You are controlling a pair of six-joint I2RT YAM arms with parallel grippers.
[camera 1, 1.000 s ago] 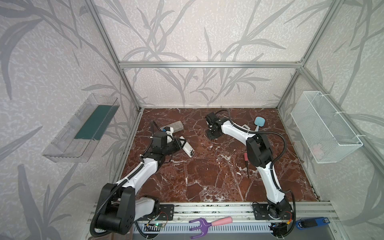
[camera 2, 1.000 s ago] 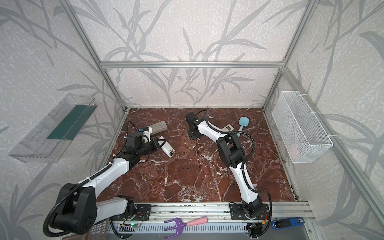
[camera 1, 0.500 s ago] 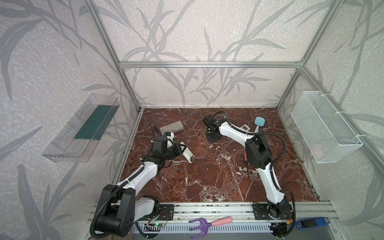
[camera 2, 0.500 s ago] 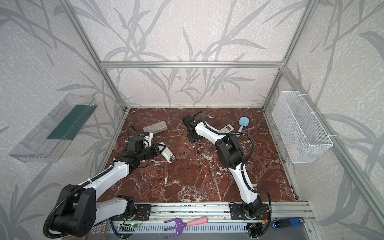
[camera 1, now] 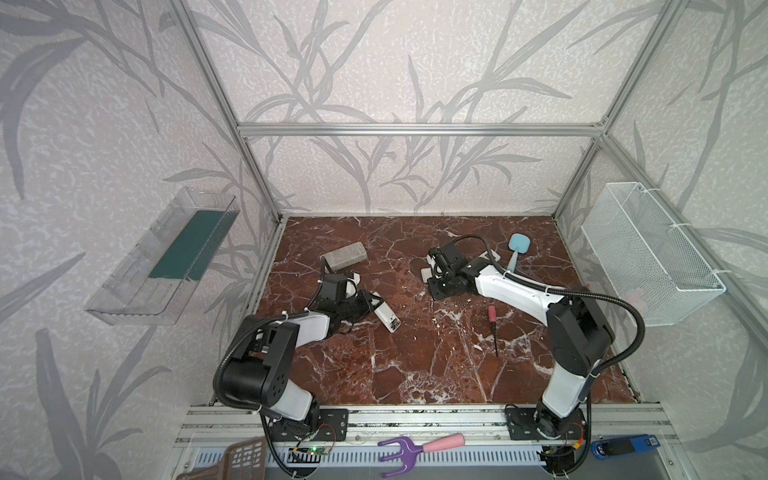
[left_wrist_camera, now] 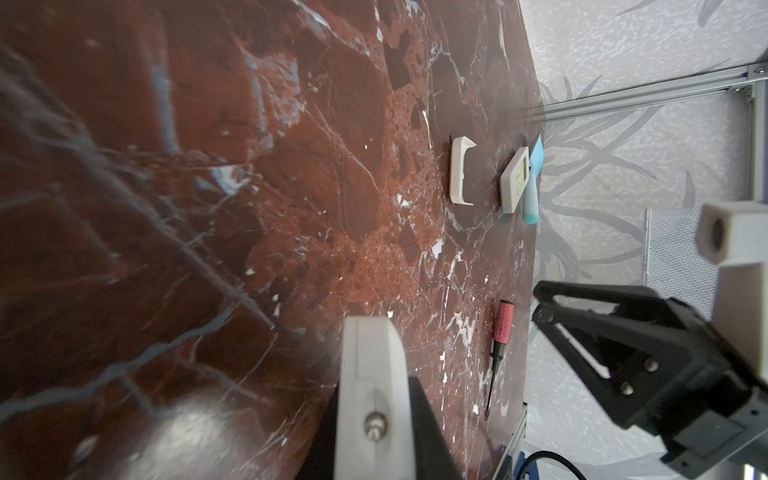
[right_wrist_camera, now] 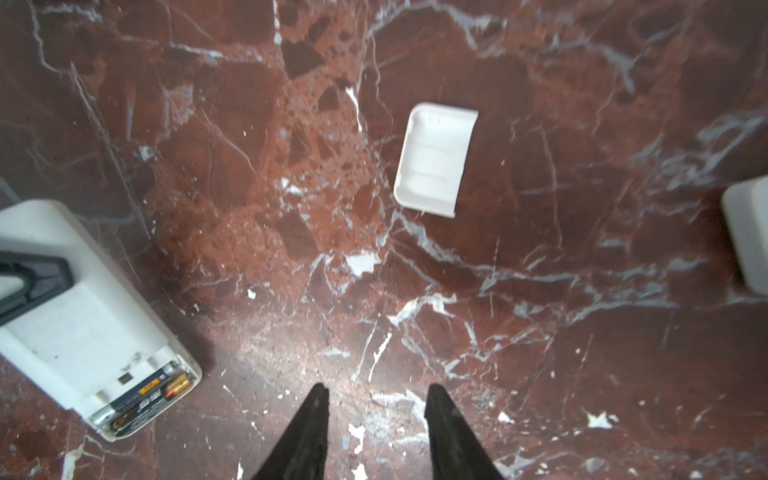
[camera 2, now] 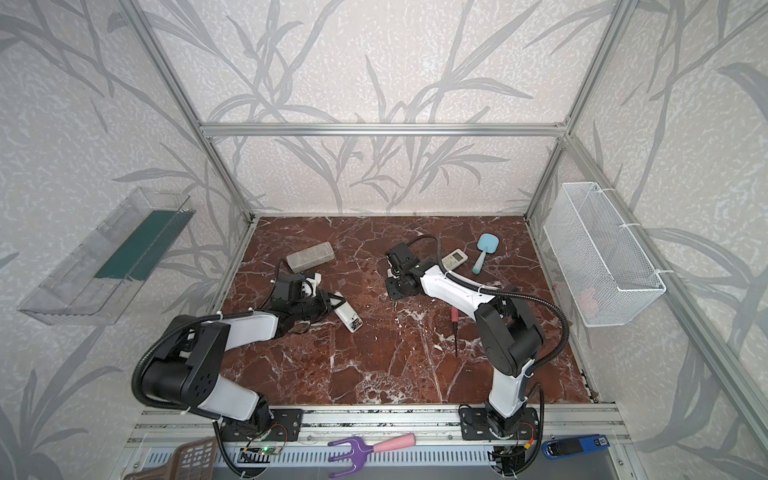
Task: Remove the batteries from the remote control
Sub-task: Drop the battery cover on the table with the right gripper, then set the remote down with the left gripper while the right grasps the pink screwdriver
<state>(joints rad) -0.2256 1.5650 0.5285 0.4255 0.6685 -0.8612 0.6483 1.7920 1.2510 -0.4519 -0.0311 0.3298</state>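
A red-handled screwdriver (camera 1: 491, 313), a grey block (camera 1: 345, 254) and a blue paddle (camera 1: 519, 244) lie well apart on the red marble worktop (camera 1: 415, 365), beside a wire basket (camera 1: 648, 249)

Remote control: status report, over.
Left gripper shut on remote control. Right gripper open, empty. Batteries in the bay, cover off, lying on table. Path clear.

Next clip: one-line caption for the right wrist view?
Right gripper, fingers apart and empty, over the marble table; detached battery cover lying on it, remote with batteries exposed in its open compartment.
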